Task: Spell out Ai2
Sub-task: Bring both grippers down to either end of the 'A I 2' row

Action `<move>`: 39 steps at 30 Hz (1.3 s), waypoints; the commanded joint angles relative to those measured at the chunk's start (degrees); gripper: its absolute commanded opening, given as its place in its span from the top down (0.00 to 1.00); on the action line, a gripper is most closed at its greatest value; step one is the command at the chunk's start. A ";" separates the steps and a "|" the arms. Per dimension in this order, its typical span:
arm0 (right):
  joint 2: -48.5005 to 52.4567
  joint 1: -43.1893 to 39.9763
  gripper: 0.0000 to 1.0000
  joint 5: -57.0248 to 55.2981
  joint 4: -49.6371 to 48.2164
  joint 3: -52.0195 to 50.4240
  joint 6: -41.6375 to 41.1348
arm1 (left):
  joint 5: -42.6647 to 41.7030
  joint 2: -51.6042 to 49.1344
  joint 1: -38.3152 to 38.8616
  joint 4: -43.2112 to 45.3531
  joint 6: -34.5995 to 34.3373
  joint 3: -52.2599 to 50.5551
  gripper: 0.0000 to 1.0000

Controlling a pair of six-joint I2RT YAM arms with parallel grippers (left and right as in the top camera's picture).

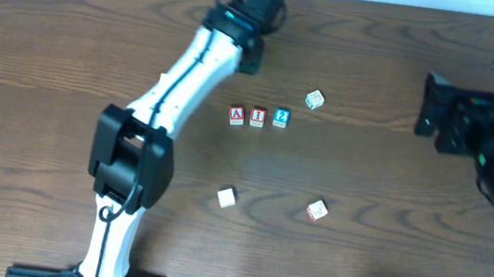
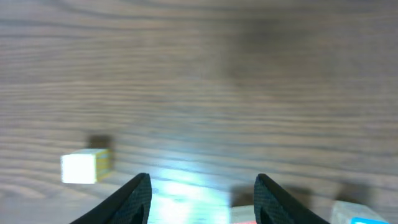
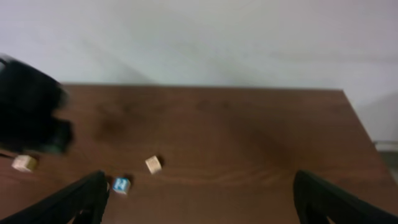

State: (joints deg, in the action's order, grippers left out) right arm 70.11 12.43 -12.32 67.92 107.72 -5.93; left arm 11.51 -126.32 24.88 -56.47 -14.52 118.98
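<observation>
Three letter blocks stand in a row mid-table: a red A block (image 1: 237, 115), a red I block (image 1: 257, 116) and a blue 2 block (image 1: 281, 117). My left gripper (image 1: 263, 12) is at the far edge, behind the row and apart from it. In the left wrist view it (image 2: 202, 186) is open and empty, with a red-marked block (image 2: 244, 216) and a blue-marked block (image 2: 362, 215) at the bottom edge. My right gripper (image 1: 432, 108) is far right; in the right wrist view it (image 3: 199, 190) is wide open and empty, with the 2 block (image 3: 120, 185) by its left finger.
Spare blocks lie at the right of the row (image 1: 315, 99) and nearer the front (image 1: 226, 197), (image 1: 316, 210). A pale block with a yellow side (image 2: 84, 167) shows in the left wrist view. The left arm (image 1: 178, 84) crosses the table's left half.
</observation>
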 commanded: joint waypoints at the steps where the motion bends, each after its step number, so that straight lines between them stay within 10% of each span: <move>1: 4.66 -0.68 0.06 0.96 -0.28 0.15 -0.79 | -1.75 0.07 -1.68 -3.39 3.04 5.09 0.46; 17: 6.67 -7.41 0.06 5.31 -0.07 -1.31 5.40 | -15.87 18.18 -22.36 -8.20 4.28 4.31 0.46; 24: 9.40 -17.81 0.14 30.01 -5.97 -11.41 4.26 | -25.14 18.80 -28.70 -8.94 4.28 3.48 0.76; 27: 13.60 -17.81 0.31 32.50 -6.40 -15.87 2.64 | -24.87 18.75 -25.88 -9.07 4.50 1.49 0.94; 33: 24.09 -15.41 0.96 39.82 -6.25 -19.52 2.16 | -21.64 18.73 -19.67 -8.44 4.46 -5.20 0.94; 39: 32.74 -10.91 0.98 44.39 -7.96 -19.52 2.19 | -23.39 18.73 -14.99 -2.01 1.14 -19.08 0.94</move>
State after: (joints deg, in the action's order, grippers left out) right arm 101.23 -0.91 26.70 60.20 87.99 -3.64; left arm -11.22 -107.07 8.67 -59.79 -11.29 104.20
